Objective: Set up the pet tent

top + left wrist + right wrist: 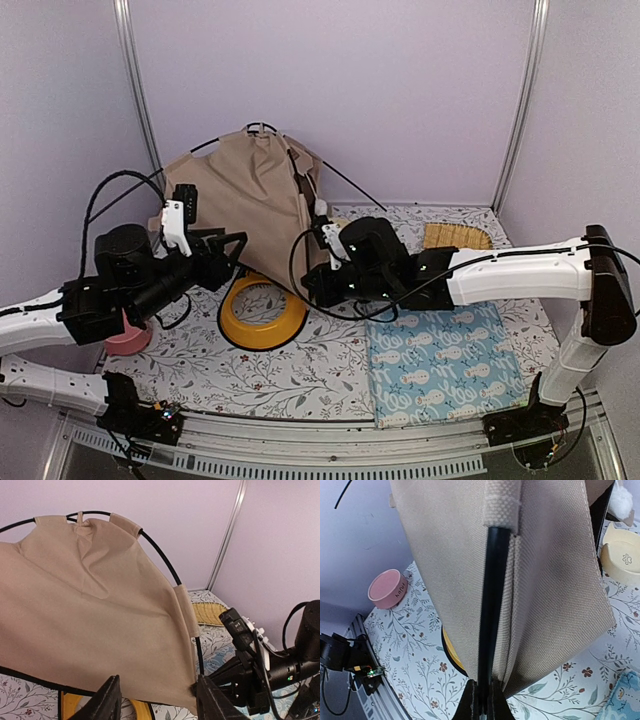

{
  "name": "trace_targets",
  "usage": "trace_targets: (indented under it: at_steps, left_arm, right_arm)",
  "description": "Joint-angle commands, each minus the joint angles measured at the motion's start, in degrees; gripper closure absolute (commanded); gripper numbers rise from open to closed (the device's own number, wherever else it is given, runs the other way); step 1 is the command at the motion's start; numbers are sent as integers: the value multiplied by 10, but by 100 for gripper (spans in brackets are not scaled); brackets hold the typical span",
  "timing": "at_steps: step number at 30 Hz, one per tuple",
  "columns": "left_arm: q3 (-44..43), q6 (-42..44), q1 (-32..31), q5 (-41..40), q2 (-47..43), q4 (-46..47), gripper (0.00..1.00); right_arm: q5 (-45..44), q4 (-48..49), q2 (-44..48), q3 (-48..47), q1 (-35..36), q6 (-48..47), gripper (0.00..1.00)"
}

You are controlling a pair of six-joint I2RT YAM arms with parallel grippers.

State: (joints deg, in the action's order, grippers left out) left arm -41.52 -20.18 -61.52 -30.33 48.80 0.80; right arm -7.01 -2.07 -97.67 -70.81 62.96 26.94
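Note:
The pet tent [250, 190] is beige fabric on thin black poles and stands partly raised at the back middle. My right gripper [312, 283] is at its lower right corner; in the right wrist view it [484, 700] is shut on a black pole [491, 605] that runs up a fabric sleeve. A white pom-pom [621, 500] hangs at the top right of that view. My left gripper [236, 252] is at the tent's lower front edge. In the left wrist view it [157, 700] is open, with the tent beyond its spread fingers [107, 700].
A yellow oval bowl tray [262, 312] lies just in front of the tent, partly under its edge. A light blue patterned mat [445, 365] lies at the front right. A pink bowl [128, 337] sits at the left, a wicker piece [457, 236] at the back right, a cream bowl [620, 555] beside the tent.

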Motion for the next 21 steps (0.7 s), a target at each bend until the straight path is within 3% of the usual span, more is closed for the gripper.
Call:
trace_targets:
  at_steps: [1, 6, 12, 21]
  left_arm:
    - [-24, -18, 36, 40, 15, -45, 48]
    - [-15, -43, 58, 143, 35, -28, 48]
    - [52, -133, 59, 227, 61, 38, 41]
    - [99, -222, 75, 248, 84, 127, 27]
  right_arm:
    - [-43, -48, 41, 6, -8, -45, 100]
    - [19, -49, 55, -3, -31, -25, 100]
    - [82, -32, 39, -49, -32, -10, 100]
    - [144, -6, 7, -103, -32, 8, 100]
